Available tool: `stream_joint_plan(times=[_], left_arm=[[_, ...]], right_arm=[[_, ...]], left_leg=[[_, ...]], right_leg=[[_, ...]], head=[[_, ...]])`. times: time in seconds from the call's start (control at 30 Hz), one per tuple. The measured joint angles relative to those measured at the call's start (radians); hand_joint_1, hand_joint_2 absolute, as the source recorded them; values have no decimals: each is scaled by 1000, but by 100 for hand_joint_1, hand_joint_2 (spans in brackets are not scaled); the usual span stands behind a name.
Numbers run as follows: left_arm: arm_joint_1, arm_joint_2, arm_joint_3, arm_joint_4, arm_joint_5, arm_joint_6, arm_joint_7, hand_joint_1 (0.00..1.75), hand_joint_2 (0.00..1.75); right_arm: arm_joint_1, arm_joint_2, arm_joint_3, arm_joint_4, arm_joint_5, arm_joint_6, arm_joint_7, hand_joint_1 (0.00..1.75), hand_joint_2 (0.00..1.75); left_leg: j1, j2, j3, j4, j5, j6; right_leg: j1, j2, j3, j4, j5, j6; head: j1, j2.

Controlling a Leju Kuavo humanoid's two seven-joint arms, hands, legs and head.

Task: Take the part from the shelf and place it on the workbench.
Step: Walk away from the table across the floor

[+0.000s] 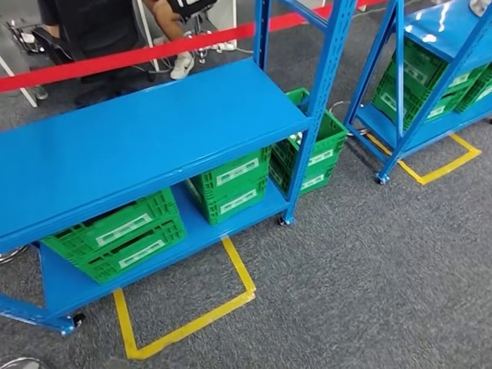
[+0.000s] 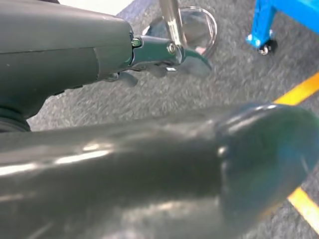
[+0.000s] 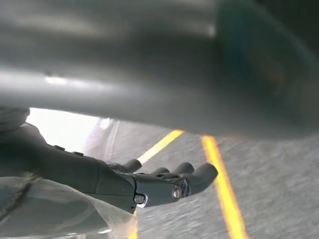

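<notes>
Going left to right across the head view: the near blue shelf (image 1: 145, 131) fills the nine-to-twelve o'clock side, its top board bare, with green crates (image 1: 119, 234) on its lower board and another green crate (image 1: 316, 146) behind its right post. Yellow floor tape (image 1: 185, 327) marks a bay on the grey carpet at six o'clock. A second blue shelf (image 1: 440, 46) with more crates stands at two o'clock. Behind a red barrier (image 1: 145, 50) at eleven o'clock a person (image 1: 98, 23) sits.

The part itself cannot be made out; if it is here, it lies inside one of the crates, hidden.

The left hand (image 2: 165, 52) hangs over the carpet, its fingers (image 2: 195, 59) stretched out and holding nothing. The right hand (image 3: 165, 186) likewise hangs over carpet and tape, its fingers (image 3: 201, 175) loosely extended with nothing in them.

Judging from this, the task has barely begun: nothing is picked, no work surface is visible, and approach, reach, grasp, carry and placing all remain.
</notes>
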Motion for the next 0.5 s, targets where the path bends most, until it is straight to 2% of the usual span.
stream_joint_plan(times=[0.07, 0.13, 0.2, 0.23, 0.27, 0.3, 0.33, 0.37, 0.4, 0.43, 0.47, 0.5], left_arm=[[-2, 1, 0, 1, 0, 0, 0, 0, 0], [-7, 2, 1, 1, -1, 0, 0, 0, 0], [-8, 4, 1, 1, -1, 0, -1, 0, 0], [-6, 5, 1, 1, -2, -1, -1, 0, 0], [-4, 6, 1, 1, -2, -1, -1, 0, 0], [-3, 6, 2, 1, -3, -1, -1, 0, 0], [-2, 7, 2, 1, -3, -1, -1, 0, 0], [-1, 7, 2, 1, -3, -1, -2, 0, 0], [-1, 7, 3, 1, -3, -2, -2, 0, 0], [-2, 7, 3, 1, -3, -2, -2, 0, 0], [-3, 7, 4, 1, -3, -3, -2, 0, 0], [-4, 7, 4, 1, -3, -3, -2, 0, 0]], right_arm=[[0, 0, 1, -1, 0, 0, 13, 0, 0], [-1, 0, 1, -2, 1, 1, 21, 0, 0], [-1, 1, 0, -1, 0, 2, 21, 0, 0], [-1, 1, 0, -1, 0, 3, 21, 0, 0], [-1, 1, 1, -1, 0, 3, 21, 0, 0], [-1, 1, 1, -1, 0, 3, 21, 0, 0], [-1, 1, 1, -1, 0, 3, 22, 0, 0], [-1, 1, 1, -1, 0, 3, 22, 0, 0], [-1, 1, 1, -1, 0, 3, 22, 0, 0], [-3, 1, 1, -2, 0, 3, 22, 0, 0], [-5, 1, 1, -2, 0, 3, 22, 0, 0], [-8, 2, 1, -2, 0, 3, 22, 0, 0]], left_leg=[[-1, 11, -7, 34, 17, -12], [-1, 32, -63, 131, 13, -20], [0, 44, -136, 226, -44, -25], [1, 46, -163, 246, -73, -27], [1, 48, -178, 239, -84, -29], [1, 50, -181, 208, -65, -30], [1, 56, -175, 157, -17, -28], [-1, 66, -168, 99, 46, -25], [-4, 76, -161, 56, 92, -20], [-7, 83, -156, 30, 125, -15], [-10, 84, -155, 23, 134, -9], [-11, 78, -152, 25, 129, -4]], right_leg=[[-5, -9, 34, -29, 0, -10], [-10, -20, 73, -56, -6, -16], [-11, -28, 105, -68, -22, -18], [-12, -31, 121, -70, -32, -17], [-12, -33, 137, -71, -44, -16], [-12, -36, 152, -71, -55, -15], [-12, -40, 166, -71, -68, -12], [-10, -45, 180, -68, -81, -8], [-8, -49, 189, -66, -95, -2], [-7, -54, 197, -64, -107, 4], [-6, -58, 205, -63, -118, 9], [-7, -64, 210, -65, -125, 15]], head=[[-2, 0], [-8, 0], [-11, 0], [-11, 0], [-11, 0], [-12, 0], [-12, 0], [-12, 0], [-12, 0], [-12, 0], [-12, 0], [-11, 0]])
